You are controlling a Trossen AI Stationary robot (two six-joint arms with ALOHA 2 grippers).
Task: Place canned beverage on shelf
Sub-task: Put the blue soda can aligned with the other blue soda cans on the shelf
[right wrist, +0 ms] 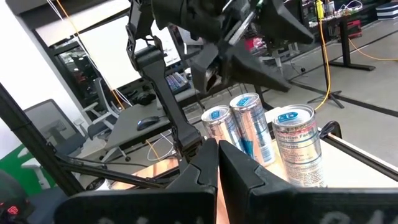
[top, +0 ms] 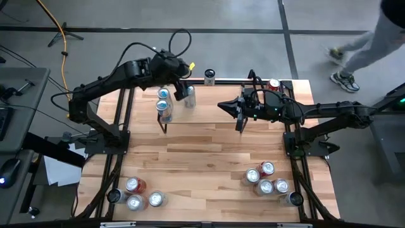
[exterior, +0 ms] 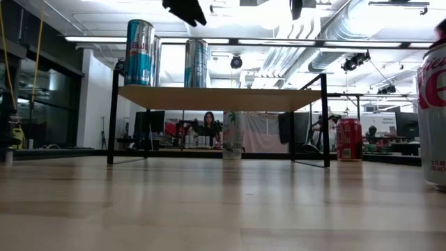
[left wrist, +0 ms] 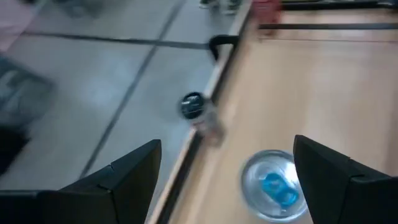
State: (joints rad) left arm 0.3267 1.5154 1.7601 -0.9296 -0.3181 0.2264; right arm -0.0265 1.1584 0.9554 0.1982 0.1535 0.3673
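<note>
The shelf [top: 215, 104] stands at the table's far middle, a light plank [exterior: 223, 98] on thin black legs. Three slim cans stand upright on its left end [top: 166, 101]; in the right wrist view they are side by side [right wrist: 249, 127]. My left gripper [top: 182, 88] hangs open just above the right-hand can [top: 188, 96], whose top with a blue tab [left wrist: 273, 186] shows between and below its fingers [left wrist: 227, 155], apart from them. My right gripper [top: 240, 115] is shut, level over the shelf's middle, with nothing in it.
Loose cans stand at the near left [top: 136, 195] and the near right [top: 269, 180]. One can [top: 209, 76] stands at the far edge and a red one [top: 273, 83] at the far right. A person [top: 364, 47] walks on the floor beyond.
</note>
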